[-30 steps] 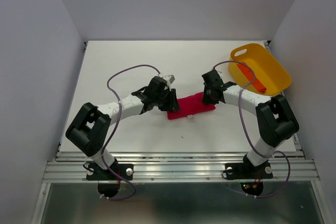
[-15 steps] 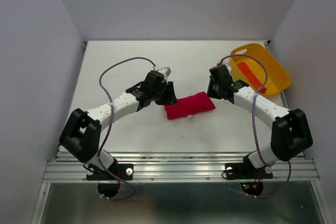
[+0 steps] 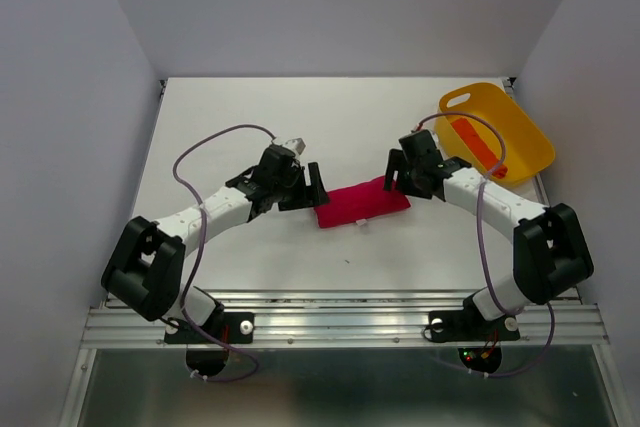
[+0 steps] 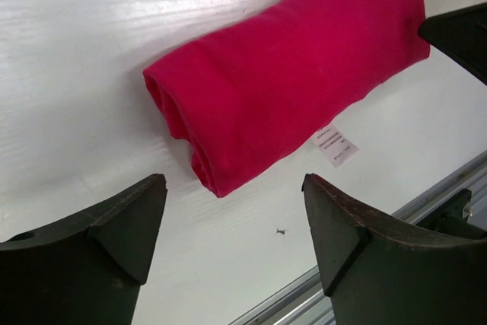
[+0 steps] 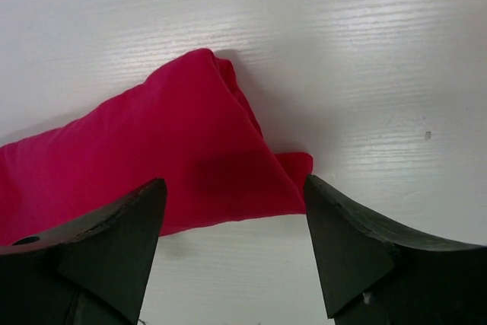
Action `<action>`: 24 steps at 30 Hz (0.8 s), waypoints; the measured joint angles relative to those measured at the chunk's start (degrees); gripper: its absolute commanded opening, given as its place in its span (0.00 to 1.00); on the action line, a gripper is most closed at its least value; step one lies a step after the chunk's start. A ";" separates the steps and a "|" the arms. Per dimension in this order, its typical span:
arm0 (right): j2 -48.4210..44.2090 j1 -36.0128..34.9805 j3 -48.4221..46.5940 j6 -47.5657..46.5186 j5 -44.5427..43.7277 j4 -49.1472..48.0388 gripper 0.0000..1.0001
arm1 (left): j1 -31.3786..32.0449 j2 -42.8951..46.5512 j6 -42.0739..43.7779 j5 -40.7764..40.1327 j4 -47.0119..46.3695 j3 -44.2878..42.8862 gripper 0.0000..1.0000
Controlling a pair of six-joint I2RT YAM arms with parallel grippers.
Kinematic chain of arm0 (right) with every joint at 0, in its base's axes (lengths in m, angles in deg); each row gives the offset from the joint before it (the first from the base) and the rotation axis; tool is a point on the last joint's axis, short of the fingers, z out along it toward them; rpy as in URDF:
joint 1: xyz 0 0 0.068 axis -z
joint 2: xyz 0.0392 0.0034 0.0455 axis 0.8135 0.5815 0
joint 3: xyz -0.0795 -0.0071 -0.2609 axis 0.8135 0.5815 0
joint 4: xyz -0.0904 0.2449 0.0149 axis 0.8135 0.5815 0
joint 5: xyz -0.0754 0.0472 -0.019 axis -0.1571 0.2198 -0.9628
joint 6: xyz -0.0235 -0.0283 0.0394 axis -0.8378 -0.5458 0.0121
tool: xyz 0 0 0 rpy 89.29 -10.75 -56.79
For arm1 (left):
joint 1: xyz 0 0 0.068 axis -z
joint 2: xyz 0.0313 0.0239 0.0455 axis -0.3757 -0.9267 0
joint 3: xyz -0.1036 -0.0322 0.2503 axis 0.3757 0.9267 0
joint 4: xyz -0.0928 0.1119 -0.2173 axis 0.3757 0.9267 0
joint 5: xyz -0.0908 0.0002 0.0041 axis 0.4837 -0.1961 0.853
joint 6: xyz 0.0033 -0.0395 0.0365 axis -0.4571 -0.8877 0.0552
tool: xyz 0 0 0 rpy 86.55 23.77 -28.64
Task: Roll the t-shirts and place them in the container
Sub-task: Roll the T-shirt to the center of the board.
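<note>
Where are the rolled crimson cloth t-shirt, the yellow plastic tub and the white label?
rolled crimson cloth t-shirt (image 3: 362, 203), top view, roll's middle.
yellow plastic tub (image 3: 522, 135), top view, bare inner wall.
white label (image 4: 335, 145), left wrist view, its centre.

One camera overlooks the whole table (image 3: 220, 117); both wrist cameras closely face the crimson t-shirt (image 3: 362, 203) from opposite ends.

The rolled crimson t-shirt (image 3: 362, 204) lies between left pincer (image 3: 308, 194) and right pincer (image 3: 398, 179), an orange roll (image 3: 478, 145) in the yellow tub (image 3: 522, 145).

You can pass over bare bench (image 3: 250, 117) behind and before the red roll (image 3: 363, 203). Your left tool (image 3: 306, 194) and right tool (image 3: 397, 177) crowd its ends. The yellow tub (image 3: 525, 142) blocks the far-right corner.
</note>
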 measured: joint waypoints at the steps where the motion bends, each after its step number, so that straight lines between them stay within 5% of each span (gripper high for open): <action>1: 0.07 0.11 0.52 -0.04 0.74 -0.59 0.81 | 0.00 0.07 -0.02 0.70 -0.63 0.81 0.89; 9: 3.26 2.49 6.05 -0.83 9.25 -6.27 0.80 | 0.00 -1.25 -0.44 6.27 -6.43 7.28 0.88; 15: 3.93 2.82 7.26 -0.87 15.91 -11.15 0.60 | 0.02 -5.86 -1.75 8.79 -11.61 7.37 0.82; 24: 4.33 2.82 7.23 -0.26 18.88 -14.21 0.07 | -0.61 -6.14 -2.51 7.89 -12.83 7.45 0.82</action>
